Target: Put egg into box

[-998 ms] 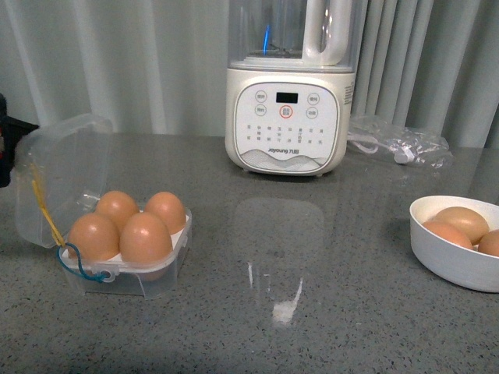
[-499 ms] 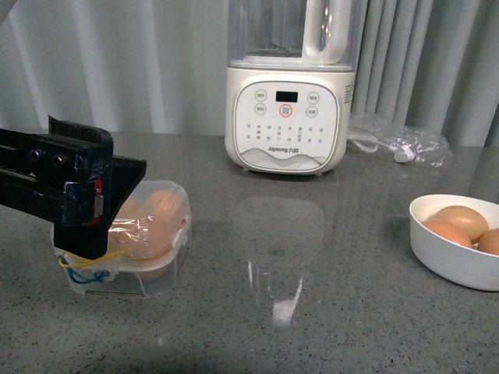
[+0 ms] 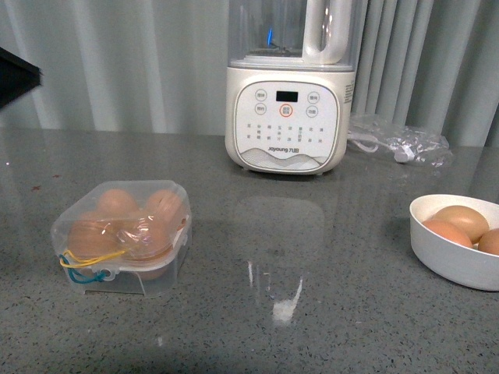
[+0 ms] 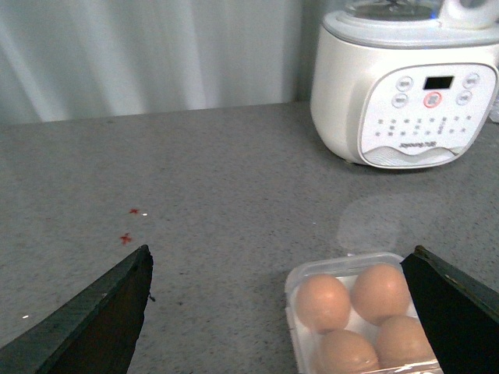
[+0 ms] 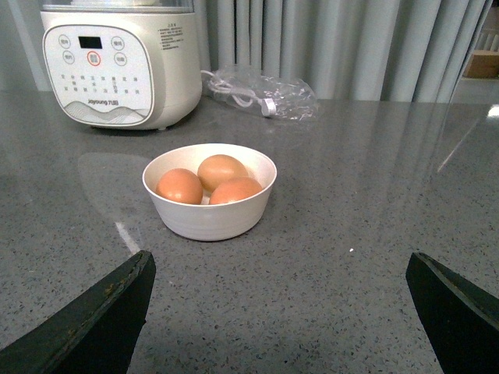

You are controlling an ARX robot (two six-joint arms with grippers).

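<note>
The small clear plastic box (image 3: pixel 121 238), lid closed over four brown eggs (image 3: pixel 117 204), sits at 8 o'clock from the cream "Joyoung" blender (image 3: pixel 287 117). Left gripper (image 4: pixel 281 312) and right gripper (image 5: pixel 277 312): jaws spread, empty.

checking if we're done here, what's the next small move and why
Probably just back the left claw away and stop. The box has its lid down over four eggs with the cord across the front, so no hollow looks free. The left claw is open and holds nothing, above the box.
</note>
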